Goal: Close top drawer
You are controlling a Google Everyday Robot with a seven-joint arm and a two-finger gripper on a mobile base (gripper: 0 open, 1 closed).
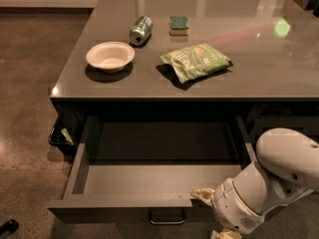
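While the top drawer [139, 179] hangs wide open under the desk [259, 81], the end effector [212, 214] sits at its front's right end, left-right long; it is open.

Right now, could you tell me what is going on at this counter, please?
The robot's arm reaches in from the lower right, and its gripper sits at the front edge of the top drawer, near the handle. The drawer is pulled far out, not yet closed. On the counter lie a bowl, a can, a sponge and a green bag.
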